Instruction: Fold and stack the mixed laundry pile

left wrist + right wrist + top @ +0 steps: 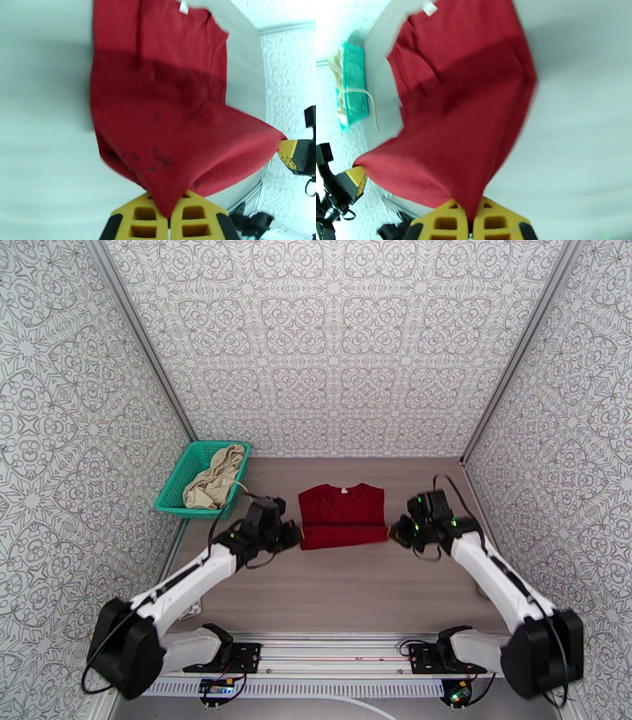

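Yellow pads of the left gripper (170,215) pinch the near left corner of the dark red shirt (158,98) and the right gripper (471,216) is clamped on the near right corner, lifting the hem between them, probably to fold it toward the collar. Shirt's far half lies flat on the table (340,595); cream-beige garment (213,477) sits in the teal basket (175,494), far left, not yet folded

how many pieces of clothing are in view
2. The dark red shirt lies mid-table, its near corners pinched by the left claw and right claw. The cream garment sits in the teal basket at far left; more may be hidden under it.
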### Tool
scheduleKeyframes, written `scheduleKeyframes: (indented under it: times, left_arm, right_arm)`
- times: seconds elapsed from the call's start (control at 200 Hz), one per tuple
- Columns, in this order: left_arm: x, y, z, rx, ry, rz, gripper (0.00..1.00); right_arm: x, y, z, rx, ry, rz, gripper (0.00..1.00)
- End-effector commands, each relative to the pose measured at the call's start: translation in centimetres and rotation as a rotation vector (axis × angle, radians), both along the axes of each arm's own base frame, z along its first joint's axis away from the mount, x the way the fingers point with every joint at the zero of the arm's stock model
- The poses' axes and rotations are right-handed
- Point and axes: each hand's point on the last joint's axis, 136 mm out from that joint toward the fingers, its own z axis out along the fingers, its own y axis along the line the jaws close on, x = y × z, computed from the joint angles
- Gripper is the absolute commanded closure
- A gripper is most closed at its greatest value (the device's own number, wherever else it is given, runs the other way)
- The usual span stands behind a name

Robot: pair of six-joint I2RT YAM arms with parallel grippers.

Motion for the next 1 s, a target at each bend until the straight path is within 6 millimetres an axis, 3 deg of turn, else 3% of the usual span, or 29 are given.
scheduleKeyframes:
  times: [0.0,0.215,0.41,0.78,0.94,0.96,0.995]
  left_arm:
    - [4.0,0.4,1.3,0.018,-0.06,-0.021,1.0]
    - [10.9,0.9,0.7,0.026,-0.099,-0.01,1.0]
    - [16.1,1.4,-0.6,-0.006,-0.12,0.015,1.0]
    - [22.2,2.2,-5.9,-0.088,-0.104,0.067,1.0]
    - [24.5,2.7,-7.4,-0.135,-0.13,0.086,0.68]
    - [24.8,2.8,-8.8,-0.137,-0.117,0.094,0.64]
    - [25.4,3.1,-9.1,-0.15,-0.131,0.105,0.61]
  right_arm:
    - [4.5,-1.0,1.1,-0.086,-0.05,-0.012,1.0]
    - [11.9,-0.8,1.0,-0.056,-0.085,-0.008,1.0]
    - [16.5,-0.6,-1.2,-0.003,-0.074,-0.008,1.0]
    - [23.0,-0.6,-6.1,0.101,-0.103,0.003,1.0]
    - [25.4,-0.1,-8.7,0.129,-0.119,0.044,0.92]
    - [25.8,0.0,-9.1,0.133,-0.124,0.05,0.89]
    - [26.3,0.2,-9.6,0.146,-0.13,0.06,0.85]
